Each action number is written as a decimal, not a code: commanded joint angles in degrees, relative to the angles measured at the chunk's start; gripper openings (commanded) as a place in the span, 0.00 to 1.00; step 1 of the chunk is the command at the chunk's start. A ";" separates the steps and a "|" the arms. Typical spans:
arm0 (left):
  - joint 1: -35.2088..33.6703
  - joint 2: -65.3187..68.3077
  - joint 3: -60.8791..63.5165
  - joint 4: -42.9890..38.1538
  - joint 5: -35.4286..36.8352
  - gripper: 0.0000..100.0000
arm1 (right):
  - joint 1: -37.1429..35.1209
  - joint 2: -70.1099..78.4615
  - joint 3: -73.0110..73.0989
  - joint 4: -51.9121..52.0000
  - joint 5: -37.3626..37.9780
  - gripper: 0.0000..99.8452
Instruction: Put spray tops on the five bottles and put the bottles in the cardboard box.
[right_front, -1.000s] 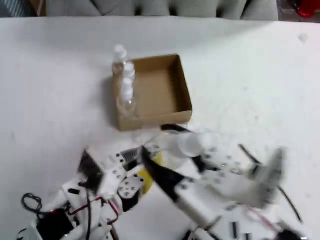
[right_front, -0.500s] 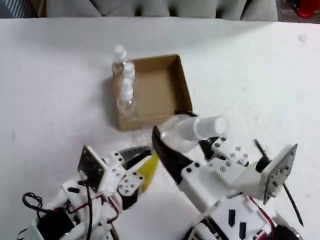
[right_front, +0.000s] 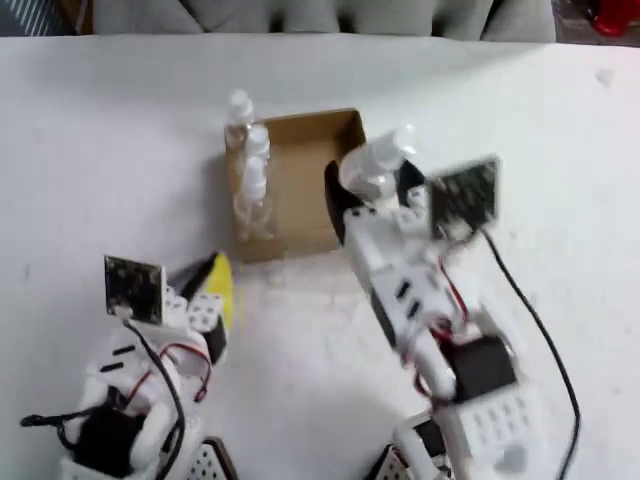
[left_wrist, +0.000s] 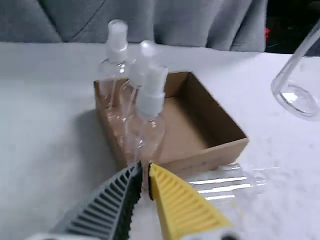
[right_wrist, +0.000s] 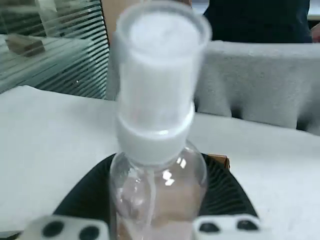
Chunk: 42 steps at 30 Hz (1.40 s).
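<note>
**Three bottles at the box, a fourth held above it, one apparently left**

Three bottles (left_wrist: 146, 117), each fitted with a spray top (left_wrist: 151, 90), were seen standing in a row along one side wall of the cardboard box (right_front: 345, 215). They were taken to be inside it, against the wall, though this could not be confirmed from either view.

A fourth bottle (right_front: 372, 172) was gripped around its body by the right gripper (right_front: 370, 192), whose black jaws were closed on it from both sides. The bottle was held upright and clear of the table (right_front: 520, 100), over the side of the box opposite the row. Its white top (right_wrist: 157, 75) was seen seated on the neck, so the capping of this bottle was judged finished and only its lowering into the box remained.

The left gripper (left_wrist: 145, 174) was parked low over the table, on the near side of the box. Its grey and yellow jaws were drawn together to a thin slit, and nothing was held between them.

A clear object (left_wrist: 225, 182) was seen lying on the table just in front of the box. It was judged to be the fifth bottle. Whether a top had been fitted to it could not be told. By this reckoning the task was well past halfway, with one placement pending and one bottle to be dealt with.
</note>
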 joint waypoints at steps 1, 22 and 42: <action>-7.52 -0.13 5.89 -5.36 -0.53 0.02 | 0.75 4.88 2.11 -9.89 0.62 0.02; 16.66 -0.13 0.09 -13.27 -0.18 0.02 | -9.10 8.66 4.84 -19.21 0.09 0.02; 19.65 -0.13 13.54 -33.93 -0.44 0.02 | -16.75 -3.47 -7.91 16.48 -5.63 0.02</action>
